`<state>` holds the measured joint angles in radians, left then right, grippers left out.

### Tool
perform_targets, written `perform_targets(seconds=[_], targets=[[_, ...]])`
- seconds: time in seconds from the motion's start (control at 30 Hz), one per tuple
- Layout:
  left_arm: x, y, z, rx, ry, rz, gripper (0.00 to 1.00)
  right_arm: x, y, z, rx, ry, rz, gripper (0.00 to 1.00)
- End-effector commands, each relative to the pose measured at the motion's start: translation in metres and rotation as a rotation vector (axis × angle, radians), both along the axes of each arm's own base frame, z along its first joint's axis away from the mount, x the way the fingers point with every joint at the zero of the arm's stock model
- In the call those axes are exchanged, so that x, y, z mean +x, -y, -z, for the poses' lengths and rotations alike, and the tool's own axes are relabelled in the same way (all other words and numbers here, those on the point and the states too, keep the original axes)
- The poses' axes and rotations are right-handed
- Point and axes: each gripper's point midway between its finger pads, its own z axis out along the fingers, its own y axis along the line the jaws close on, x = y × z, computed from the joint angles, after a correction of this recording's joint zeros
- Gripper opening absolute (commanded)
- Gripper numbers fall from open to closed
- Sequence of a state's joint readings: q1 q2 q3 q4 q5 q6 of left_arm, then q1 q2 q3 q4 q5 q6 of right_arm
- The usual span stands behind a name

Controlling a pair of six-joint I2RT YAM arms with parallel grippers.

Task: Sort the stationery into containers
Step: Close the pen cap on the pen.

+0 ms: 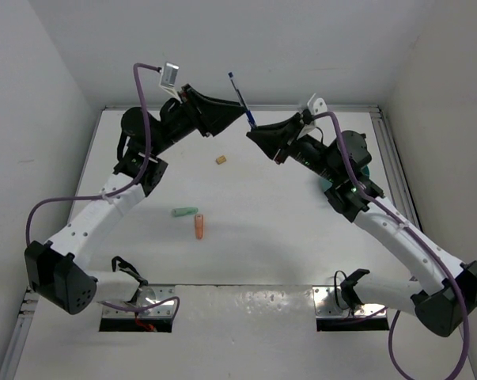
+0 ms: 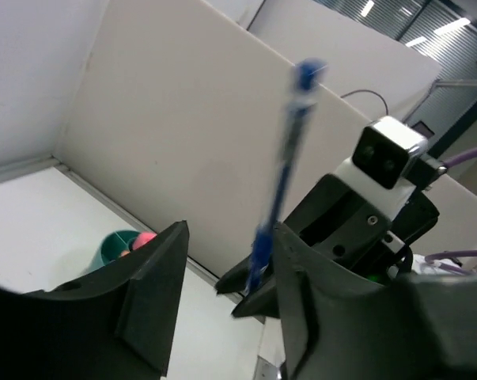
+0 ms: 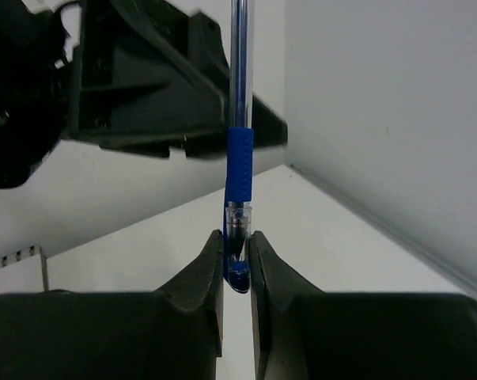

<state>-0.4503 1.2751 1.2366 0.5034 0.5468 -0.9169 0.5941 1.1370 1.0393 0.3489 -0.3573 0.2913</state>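
Jaws seen from above: right gripper (image 1: 254,131) pinched narrow on the low end of the blue pen (image 1: 240,95), held upright over the far middle of the table (image 1: 285,237). Left gripper (image 1: 240,115) spread wide just beside it, gripping nothing. Green stub (image 1: 184,212) and orange stub (image 1: 199,226) lying close together mid-table, not yet sorted. Only a sliver of the teal cup (image 1: 367,168) showing behind the right arm.

From the left wrist: fingers wide apart, pen blurred and close by one finger; contact impossible to tell. Cup far back by the wall, something pink inside.

From the right wrist: pen's lower end nipped between both fingers, top end cut off by the frame.

Looks like the pen-to-cup step, with the pen on the right side. Next: draw clear of the left fingers, swing over the cup rim, point down, then release.
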Motion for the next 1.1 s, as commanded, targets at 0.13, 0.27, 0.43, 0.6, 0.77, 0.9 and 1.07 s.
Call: perform_targets(seconds=[0.13, 0.27, 0.43, 0.6, 0.77, 0.9, 1.07], targets=[[0.003, -0.002, -0.005, 0.027, 0.005, 0.028, 0.79, -0.017, 0.012, -0.069, 0.116, 0.233, 0.024, 0.0], [0.002, -0.006, -0.021, 0.013, 0.048, 0.027, 0.8, -0.018, 0.012, -0.066, 0.115, 0.228, 0.024, 0.0], [-0.012, -0.004, -0.039, 0.083, 0.157, 0.072, 0.72, -0.016, 0.014, -0.065, 0.115, 0.221, 0.039, 0.0], [-0.009, -0.023, -0.04, 0.141, 0.19, 0.023, 0.7, -0.016, 0.016, -0.064, 0.11, 0.212, 0.05, 0.0], [-0.017, -0.024, -0.032, 0.154, 0.158, 0.122, 0.71, -0.014, 0.015, -0.061, 0.097, 0.204, 0.049, 0.0], [-0.02, -0.026, -0.044, 0.126, 0.211, 0.106, 0.7, -0.015, 0.011, -0.059, 0.085, 0.2, 0.033, 0.0], [-0.025, -0.022, -0.056, 0.101, 0.234, 0.15, 0.68, -0.014, 0.006, -0.051, 0.068, 0.174, 0.019, 0.0]])
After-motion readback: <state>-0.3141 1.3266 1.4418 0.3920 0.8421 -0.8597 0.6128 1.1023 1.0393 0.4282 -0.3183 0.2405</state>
